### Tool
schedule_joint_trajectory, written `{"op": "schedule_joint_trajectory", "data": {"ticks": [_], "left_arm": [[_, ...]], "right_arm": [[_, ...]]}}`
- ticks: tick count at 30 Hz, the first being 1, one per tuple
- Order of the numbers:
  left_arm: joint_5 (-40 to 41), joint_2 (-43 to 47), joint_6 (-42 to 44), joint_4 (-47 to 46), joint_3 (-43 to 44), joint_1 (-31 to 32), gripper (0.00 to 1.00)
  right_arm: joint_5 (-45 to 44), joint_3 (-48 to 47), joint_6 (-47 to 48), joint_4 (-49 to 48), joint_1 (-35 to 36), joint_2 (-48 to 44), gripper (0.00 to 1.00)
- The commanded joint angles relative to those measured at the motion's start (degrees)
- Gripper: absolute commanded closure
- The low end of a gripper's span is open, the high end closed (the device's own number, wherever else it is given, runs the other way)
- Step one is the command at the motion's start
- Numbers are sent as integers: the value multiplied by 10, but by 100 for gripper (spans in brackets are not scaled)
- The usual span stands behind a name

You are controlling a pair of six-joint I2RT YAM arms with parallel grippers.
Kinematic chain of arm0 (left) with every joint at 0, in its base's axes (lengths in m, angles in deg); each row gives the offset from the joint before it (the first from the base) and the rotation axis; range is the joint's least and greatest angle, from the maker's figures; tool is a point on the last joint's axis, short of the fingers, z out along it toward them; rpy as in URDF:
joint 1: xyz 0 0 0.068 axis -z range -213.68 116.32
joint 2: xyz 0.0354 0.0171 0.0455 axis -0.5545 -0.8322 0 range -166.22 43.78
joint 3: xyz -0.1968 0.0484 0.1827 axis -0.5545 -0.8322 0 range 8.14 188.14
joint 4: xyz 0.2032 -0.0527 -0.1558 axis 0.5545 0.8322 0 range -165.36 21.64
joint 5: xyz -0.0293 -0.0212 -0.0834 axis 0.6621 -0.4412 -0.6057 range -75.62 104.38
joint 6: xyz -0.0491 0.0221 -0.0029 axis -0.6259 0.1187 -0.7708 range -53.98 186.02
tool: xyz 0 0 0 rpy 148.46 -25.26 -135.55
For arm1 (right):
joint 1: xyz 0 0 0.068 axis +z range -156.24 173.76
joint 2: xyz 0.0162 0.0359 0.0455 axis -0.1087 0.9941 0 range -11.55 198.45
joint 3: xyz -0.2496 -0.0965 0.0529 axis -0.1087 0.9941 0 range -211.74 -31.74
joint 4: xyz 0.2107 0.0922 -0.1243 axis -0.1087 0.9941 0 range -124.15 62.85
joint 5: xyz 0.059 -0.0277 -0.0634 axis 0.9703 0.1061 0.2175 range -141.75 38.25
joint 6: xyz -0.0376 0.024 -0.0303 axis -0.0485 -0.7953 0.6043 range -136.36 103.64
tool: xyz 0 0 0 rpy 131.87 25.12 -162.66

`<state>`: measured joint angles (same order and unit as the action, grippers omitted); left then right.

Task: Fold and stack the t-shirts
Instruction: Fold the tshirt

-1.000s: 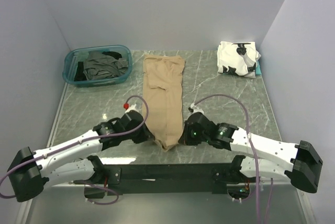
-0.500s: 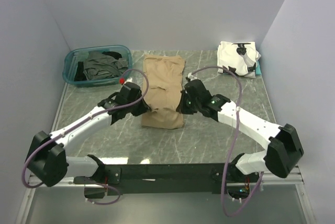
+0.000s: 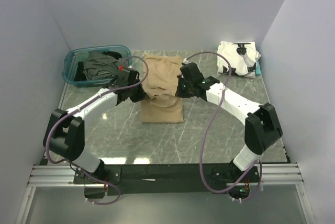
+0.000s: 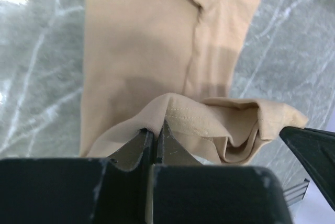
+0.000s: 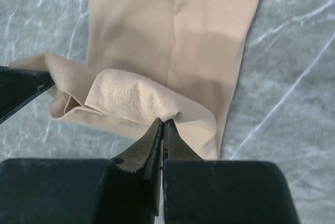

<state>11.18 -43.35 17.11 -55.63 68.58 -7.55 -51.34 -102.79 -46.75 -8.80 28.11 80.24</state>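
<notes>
Grippers on both arms are clamped tight on cloth. In the left wrist view the left gripper has its jaws pressed together with a stitched hem of the tan t-shirt nipped between them. The fabric rises out of the pinch and runs toward 3 o'clock as a loose, bunched fold. In the right wrist view the right gripper is likewise squeezed onto a hemmed corner of the same shirt. Its doubled edge trails toward 9 o'clock, where the dark tip of the other gripper shows at the frame edge. Beyond each pinch the rest of the shirt lies flat, reaching toward 12 o'clock.

From above, the two grippers face each other across the shirt, the left at its 9 o'clock side and the right at its 3 o'clock side, about midway along the garment. The held hem spans between them over a lower layer, so the part toward 6 o'clock lies doubled and ends in a straight edge. The shirt sits near the centre of the grey marbled table, slightly toward 12 o'clock.

At 10 o'clock on the table stands the teal bin, with dark t-shirts heaped inside. At 2 o'clock, well apart from the tan one, the white t-shirt with black patches lies as a compact bundle.
</notes>
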Motion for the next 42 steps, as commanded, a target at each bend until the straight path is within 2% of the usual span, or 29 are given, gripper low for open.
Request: {"op": "schedule_joint_trajectory", "data": {"ticks": [1, 6, 8, 11, 20, 23, 24, 26, 27, 28, 29, 30, 31, 32, 35, 38, 42], "left_arm": [[-28, -21, 21, -31, 44, -16, 99], [-26, -67, 29, -20, 88, -19, 99], [-27, -77, 32, -20, 100, -21, 94], [-27, -100, 37, -14, 114, -25, 93], [-34, -165, 36, -9, 146, -39, 92], [-29, -174, 35, -5, 152, -42, 82], [-27, -175, 36, -1, 158, -43, 75], [-17, -175, 36, 4, 161, -46, 64], [-18, -173, 39, 6, 165, -48, 49], [-17, -170, 43, 6, 169, -50, 37], [-15, -162, 46, 8, 173, -51, 27], [-11, -158, 49, 15, 182, -52, 11], [-8, -153, 52, 16, 185, -52, 4], [-9, -136, 54, 15, 185, -52, 1], [-21, -94, 50, 2, 160, -51, 0], [-28, -45, 36, -15, 105, -51, 1], [-24, 21, 22, -24, 8, -48, 1]], "right_arm": [[-16, -50, 23, 0, -15, 32, 100], [-19, -77, 20, -6, -31, 63, 100], [-15, -88, 21, -8, -37, 80, 100], [-7, -102, 21, -10, -46, 103, 100], [37, -139, 24, -21, -72, 175, 100], [49, -155, 28, -15, -78, 198, 100], [50, -166, 32, -14, -79, 209, 96], [50, -175, 34, -6, -81, 215, 76], [47, -185, 35, -3, -82, 217, 67], [44, -190, 36, 7, -83, 215, 49], [39, -197, 36, 13, -84, 212, 43], [27, -201, 36, 16, -85, 200, 37], [24, -200, 36, 17, -85, 191, 27], [22, -191, 36, 16, -85, 179, 25], [34, -161, 34, -6, -84, 125, 16], [63, -97, 28, -29, -83, 66, 15], [85, 41, 5, -73, -82, -37, 14]]}}
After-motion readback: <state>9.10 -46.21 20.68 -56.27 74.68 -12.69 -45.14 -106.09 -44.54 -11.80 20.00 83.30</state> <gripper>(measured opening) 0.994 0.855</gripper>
